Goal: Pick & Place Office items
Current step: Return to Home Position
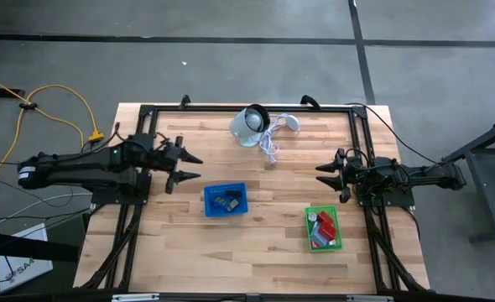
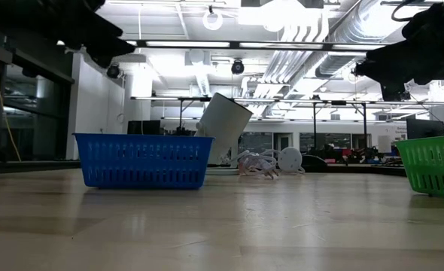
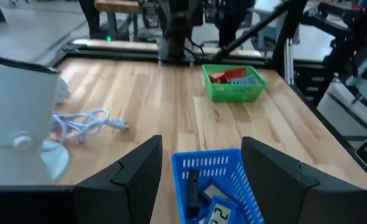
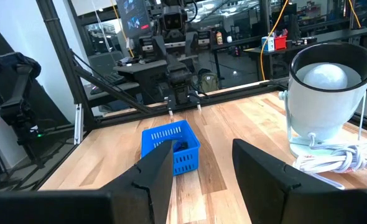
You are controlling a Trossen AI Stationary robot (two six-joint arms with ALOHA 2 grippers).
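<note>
The office items lie sorted in two mesh baskets. A black item and blue-and-white pieces (image 1: 224,202) lie in the blue basket (image 1: 225,200) near the table's middle; they show again in the left wrist view. Red blocks and a pale blue piece (image 1: 323,226) lie in the green basket (image 1: 323,228) toward the near right. My left gripper (image 1: 190,166) hangs open above the table, left of the blue basket. My right gripper (image 1: 325,174) hangs open near the table's right side, beyond the green basket's far side. Neither one holds anything.
A white round device (image 1: 249,125) with a coiled white cable (image 1: 271,147) lies at the table's far middle. A black frame (image 1: 247,107) runs along the table's edges. Bare wood (image 1: 264,252) stretches between and in front of the baskets.
</note>
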